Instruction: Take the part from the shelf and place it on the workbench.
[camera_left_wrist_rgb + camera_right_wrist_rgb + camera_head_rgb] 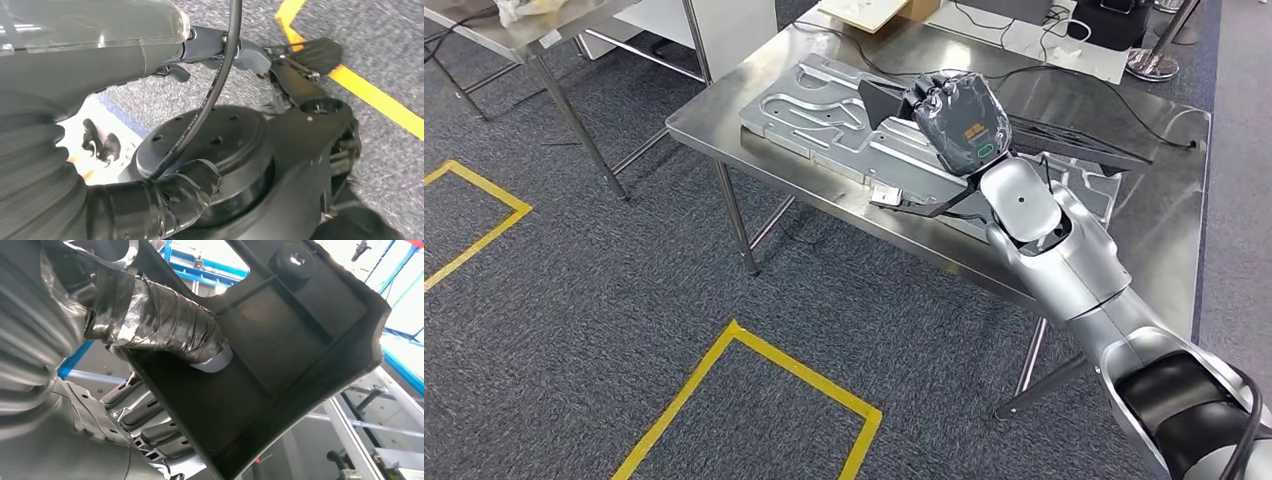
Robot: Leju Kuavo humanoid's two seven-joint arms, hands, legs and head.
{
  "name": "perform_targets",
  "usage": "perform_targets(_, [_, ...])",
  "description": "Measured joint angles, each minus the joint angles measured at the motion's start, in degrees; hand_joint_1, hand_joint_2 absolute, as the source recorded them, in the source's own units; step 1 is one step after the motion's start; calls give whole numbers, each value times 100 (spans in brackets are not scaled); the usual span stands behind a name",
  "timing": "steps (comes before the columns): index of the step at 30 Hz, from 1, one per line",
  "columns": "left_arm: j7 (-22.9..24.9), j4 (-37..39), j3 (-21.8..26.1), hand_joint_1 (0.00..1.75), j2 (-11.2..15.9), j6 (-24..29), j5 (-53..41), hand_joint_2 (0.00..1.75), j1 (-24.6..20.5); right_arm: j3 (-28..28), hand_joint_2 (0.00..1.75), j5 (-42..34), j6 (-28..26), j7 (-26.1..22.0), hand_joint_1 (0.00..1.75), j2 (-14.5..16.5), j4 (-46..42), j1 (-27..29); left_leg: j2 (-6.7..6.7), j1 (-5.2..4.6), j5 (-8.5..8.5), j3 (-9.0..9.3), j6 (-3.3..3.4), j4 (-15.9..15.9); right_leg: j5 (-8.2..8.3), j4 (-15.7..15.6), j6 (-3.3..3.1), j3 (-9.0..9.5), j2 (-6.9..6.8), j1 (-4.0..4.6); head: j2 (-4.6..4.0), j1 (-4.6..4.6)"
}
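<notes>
The part (pixel 1079 135) is a flat black plastic panel with ribs on its underside (pixel 300 340). My right hand (pixel 959 120) grips it near one end, the taped thumb (pixel 170 330) pressed against the ribbed face. Hand and part are over the steel workbench (pixel 724 125), right above a grey cut-out metal plate (pixel 814 110) lying on it. I cannot tell whether the part touches the plate. My left hand (pixel 260 52) hangs low over the carpet with nothing in it, its fingers apart.
Black cables (pixel 1024 70) run across the back of the workbench beside a white board (pixel 1064 50). A second steel table (pixel 534 40) stands at the far left. Yellow tape lines (pixel 754 345) mark the grey carpet. A stanchion base (pixel 1152 65) stands at the back right.
</notes>
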Motion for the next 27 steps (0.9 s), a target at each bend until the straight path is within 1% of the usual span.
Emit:
perform_targets(1, [0,0,0,0,0,0,0,175,9,1,175,-1,3,0,175,0,8,3,-3,3,-103,137,-17,-1,14,-184,29,-65,-13,-19,0,1])
perform_targets(2, [0,0,0,0,0,0,0,175,19,1,175,-1,7,0,175,0,16,4,-3,7,-212,276,-39,0,198,-472,57,-77,-37,-44,0,1])
perform_targets(3, [0,2,0,0,1,1,1,175,30,2,175,-2,14,0,175,1,30,12,-3,7,-336,425,-66,16,641,-833,82,-68,-90,-62,-1,0])
perform_targets(4, [-1,3,0,0,1,1,2,175,37,5,175,-4,22,-1,175,2,45,19,-4,6,-461,536,-99,26,1041,-1103,72,-47,-145,-60,-1,1])
perform_targets(5, [-1,4,0,0,2,2,4,175,34,9,175,-5,33,-2,175,4,57,28,2,7,-573,621,-135,30,1365,-1267,43,-19,-177,-40,-1,-3])
perform_targets(6, [-2,4,0,0,3,3,5,175,25,14,175,-7,44,-2,175,1,60,26,14,12,-656,700,-177,39,1550,-1340,-8,5,-191,-17,-1,-6])
perform_targets(7, [-3,2,0,0,2,4,6,175,6,16,175,-8,50,0,175,-5,51,-3,28,22,-671,717,-217,74,1482,-1307,-75,44,-168,7,-1,-8])
perform_targets(8, [-3,-1,0,0,1,4,6,175,-17,18,175,-10,53,2,175,-12,30,-38,45,36,-625,686,-253,220,1429,-1305,-132,102,-133,11,0,-12])
perform_targets(9, [-4,-2,-1,0,-1,4,4,175,-35,18,175,-11,51,5,175,-21,9,-76,52,47,-496,554,-280,524,1360,-1319,-187,179,-115,6,1,-12])
perform_targets(10, [-4,-2,-1,0,-4,4,4,175,-47,18,175,-11,50,8,175,-24,-5,-107,50,56,-366,308,-300,943,1290,-1339,-235,279,-102,7,1,-13])
perform_targets(11, [-4,-2,-2,0,-9,3,4,175,-55,19,175,-11,49,5,175,-23,-15,-115,48,61,-318,-2,-315,1401,1211,-1369,-269,397,-91,6,1,-13])
perform_targets(12, [-4,-2,-2,0,-14,2,4,175,-57,21,175,-11,49,3,175,-22,-16,-113,43,63,-374,-323,-325,1789,1126,-1393,-289,512,-85,12,0,-13])
perform_targets(13, [-4,-2,-2,0,-18,1,4,175,-57,23,175,-11,50,1,175,-19,-16,-110,42,61,-603,-620,-330,2018,1033,-1412,-299,638,-72,16,0,-13])
perform_targets(14, [-4,-2,-2,0,-20,0,6,175,-55,25,175,-11,51,-1,175,-16,-16,-106,41,58,-888,-855,-329,2111,939,-1426,-299,765,-57,17,0,-13])
perform_targets(15, [-5,-2,-2,0,-18,0,10,175,-48,26,175,-11,55,-1,175,-15,-16,-104,42,52,-1143,-1031,-321,2062,837,-1435,-297,904,-41,16,0,-13])
perform_targets(16, [-6,-2,-1,0,-13,-1,15,175,-38,27,175,-11,61,1,175,-14,-15,-99,42,40,-1273,-1159,-304,1897,726,-1441,-290,1051,-27,12,0,-13])
perform_targets(17, [-6,-2,-1,0,-8,-1,19,175,-24,27,175,-12,66,1,175,-12,-11,-92,42,20,-1151,-1228,-276,1633,620,-1445,-278,1187,-18,8,0,-13])
perform_targets(18, [-5,-2,0,0,-1,-2,22,175,-5,32,175,-15,71,2,175,-8,-3,-74,38,-8,-711,-1271,-228,1265,507,-1454,-263,1306,-11,3,0,-13])
perform_targets(19, [-2,1,0,0,10,-3,25,175,13,44,175,-18,77,2,175,2,13,-52,12,-40,-162,-1287,-174,935,401,-1457,-233,1416,7,5,0,-12])
perform_targets(20, [1,3,0,0,19,-7,30,175,28,60,175,-21,88,2,175,11,28,-33,-14,-65,331,-1273,-124,700,311,-1464,-197,1491,24,10,0,-12])
perform_targets(21, [2,5,0,0,25,-11,39,175,35,76,175,-27,103,5,175,14,42,-16,-36,-80,686,-1252,-82,565,241,-1486,-156,1550,48,15,0,-10])
perform_targets(22, [1,7,0,0,30,-16,53,175,32,89,175,-33,122,14,175,12,51,-17,-55,-89,771,-1225,-52,547,194,-1519,-113,1610,73,18,0,-11])
perform_targets(24, [-4,-2,2,0,19,-29,83,175,-7,97,175,-61,170,57,175,-27,54,-45,-44,-70,747,-1114,-2,479,125,-1592,-50,1699,71,13,1,-11])
perform_targets(25, [-8,-7,3,0,13,-32,99,175,-20,97,175,-79,196,89,175,-48,60,-59,-42,-58,718,-1041,27,415,69,-1500,-29,1674,45,11,1,-11])
perform_targets(26, [-11,-11,5,0,7,-30,115,175,-35,96,175,-95,225,126,175,-65,74,-61,-40,-42,685,-957,48,348,-16,-1279,-10,1559,20,11,1,-10])
perform_targets(27, [-13,-11,8,0,4,-24,127,175,-35,95,175,-103,258,169,175,-74,107,-42,-42,-36,642,-883,61,300,-118,-907,4,1325,-5,10,0,-10])
